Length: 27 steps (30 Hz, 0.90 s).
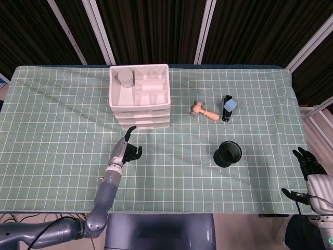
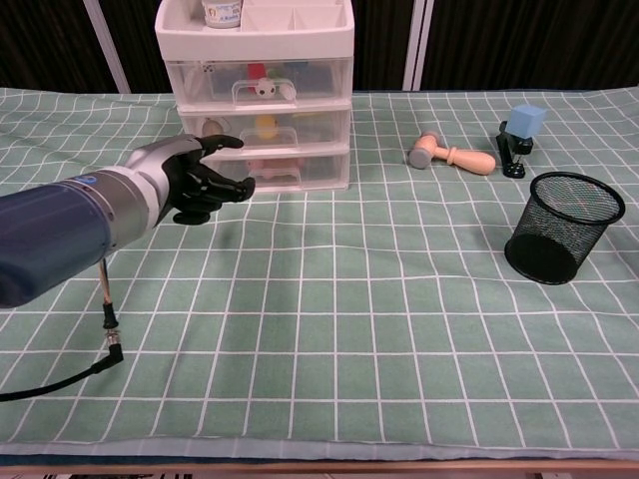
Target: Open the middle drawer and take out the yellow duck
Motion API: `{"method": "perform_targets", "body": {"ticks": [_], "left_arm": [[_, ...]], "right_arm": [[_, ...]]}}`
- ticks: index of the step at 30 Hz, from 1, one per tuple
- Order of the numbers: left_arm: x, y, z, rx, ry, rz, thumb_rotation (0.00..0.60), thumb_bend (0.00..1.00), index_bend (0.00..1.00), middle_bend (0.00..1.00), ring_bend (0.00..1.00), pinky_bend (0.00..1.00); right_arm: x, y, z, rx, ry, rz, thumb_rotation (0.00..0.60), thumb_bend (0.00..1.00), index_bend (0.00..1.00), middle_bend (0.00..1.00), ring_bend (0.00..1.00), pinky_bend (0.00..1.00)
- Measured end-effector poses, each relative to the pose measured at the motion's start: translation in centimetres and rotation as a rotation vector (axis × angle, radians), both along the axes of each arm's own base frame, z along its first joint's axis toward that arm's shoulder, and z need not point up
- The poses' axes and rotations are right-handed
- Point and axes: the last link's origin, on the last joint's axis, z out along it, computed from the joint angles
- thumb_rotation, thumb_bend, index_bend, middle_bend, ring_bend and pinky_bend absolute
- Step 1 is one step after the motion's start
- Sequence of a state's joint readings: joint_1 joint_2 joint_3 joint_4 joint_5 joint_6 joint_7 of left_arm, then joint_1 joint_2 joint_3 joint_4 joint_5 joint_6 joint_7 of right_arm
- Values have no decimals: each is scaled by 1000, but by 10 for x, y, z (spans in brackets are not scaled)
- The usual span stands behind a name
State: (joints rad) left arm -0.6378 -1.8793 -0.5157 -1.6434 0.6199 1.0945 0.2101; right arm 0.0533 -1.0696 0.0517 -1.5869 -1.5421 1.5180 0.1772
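Chest view had the left robot hand [image 2: 200,180] hovering just in front of the little white drawer unit [image 2: 255,95], fingers loosely apart and holding nothing, one fingertip pointing toward the middle drawer [image 2: 268,130]. That drawer was shut, and you could make out the yellow duck [image 2: 266,125] through its clear front, right behind the handle. So I'd call this the reach-in step, nothing opened yet. Next move, as I read it, needed the fingers to come a bit to the right and hook the small handle on the middle drawer front, then pull straight toward the robot without dragging the whole light unit along the tabletop [image 2: 349,319]. The right robot hand [image 1: 311,165] sat way off at the far edge in the head view, fingers spread and empty, nowhere near the mesh cup [image 2: 559,228].
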Motion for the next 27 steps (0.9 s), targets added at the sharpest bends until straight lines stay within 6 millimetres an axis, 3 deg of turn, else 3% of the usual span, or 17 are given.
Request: {"method": "perform_targets", "body": {"ticks": [13,27], "left_arm": [[9,26,-19,-8,-98,61,600,511,92,993,995,1000],[17,34,-29,-14,-138,59,600,510,103,995,998,1000]], "right_arm": [[0,0,0,3,-6,-5,600,0,0,0,0,209],[0,0,0,6,-14,-12,600,0,0,0,0,209]]}}
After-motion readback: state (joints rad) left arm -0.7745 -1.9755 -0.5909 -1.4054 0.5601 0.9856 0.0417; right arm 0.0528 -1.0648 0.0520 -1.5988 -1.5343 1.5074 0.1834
